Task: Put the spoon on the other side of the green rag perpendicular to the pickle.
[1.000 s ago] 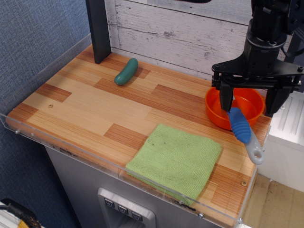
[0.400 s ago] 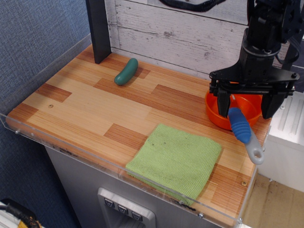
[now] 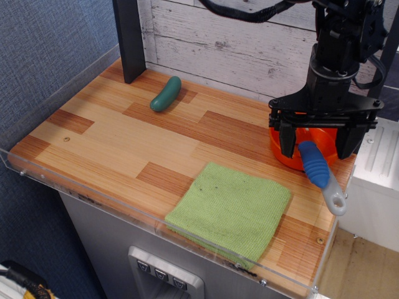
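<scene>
You are hovering the black end effector (image 3: 315,148), fingers spread and gripping nothing, over the blue-handled, silver-headed spoon (image 3: 320,172) lying right of the light-green woven rag (image 3: 232,209). Next, lower and grasp the handle, then carry it across the rag, crosswise to the teal toy pickle (image 3: 166,93).

1. I see a striped wood-laminate tabletop (image 3: 124,143) with a low sheen.
2. The green rag (image 3: 232,210) looks like matt woven cloth.
3. The pickle (image 3: 166,94) looks like smooth plastic.
4. The spoon (image 3: 316,166) handle is ribbed blue plastic.
5. The gripper (image 3: 317,140) is matt black.
</scene>
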`<control>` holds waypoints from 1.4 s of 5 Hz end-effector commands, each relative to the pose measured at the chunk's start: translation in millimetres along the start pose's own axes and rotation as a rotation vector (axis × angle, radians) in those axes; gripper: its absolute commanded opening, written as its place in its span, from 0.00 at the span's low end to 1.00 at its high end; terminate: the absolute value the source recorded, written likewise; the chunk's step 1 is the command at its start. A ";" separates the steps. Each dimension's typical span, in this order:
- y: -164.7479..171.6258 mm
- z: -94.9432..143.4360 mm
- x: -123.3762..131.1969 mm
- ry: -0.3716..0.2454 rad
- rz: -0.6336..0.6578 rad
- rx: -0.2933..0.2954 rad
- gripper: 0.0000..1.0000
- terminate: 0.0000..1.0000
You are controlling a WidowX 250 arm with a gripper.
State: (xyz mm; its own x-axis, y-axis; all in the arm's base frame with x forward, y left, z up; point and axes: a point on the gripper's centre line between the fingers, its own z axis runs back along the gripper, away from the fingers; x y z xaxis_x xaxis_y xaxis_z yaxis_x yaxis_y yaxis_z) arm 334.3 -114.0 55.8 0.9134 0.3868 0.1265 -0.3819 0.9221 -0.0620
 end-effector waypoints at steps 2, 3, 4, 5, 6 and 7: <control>-0.3 2.0 6.1 -0.007 0.015 -0.016 1.00 0.00; -2.2 -3.1 5.4 0.009 0.013 -0.016 1.00 0.00; -3.9 -4.3 5.1 0.012 0.016 -0.023 1.00 0.00; -5.0 -3.8 5.2 0.016 0.016 -0.029 1.00 0.00; -3.8 10.4 8.0 -0.006 0.028 -0.049 1.00 0.00; -5.7 22.6 12.4 -0.028 0.036 -0.077 1.00 0.00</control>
State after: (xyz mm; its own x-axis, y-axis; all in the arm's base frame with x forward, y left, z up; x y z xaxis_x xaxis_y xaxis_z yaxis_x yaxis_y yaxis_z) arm 335.6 -116.6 54.9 0.9079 0.4074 0.0983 -0.3994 0.9122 -0.0919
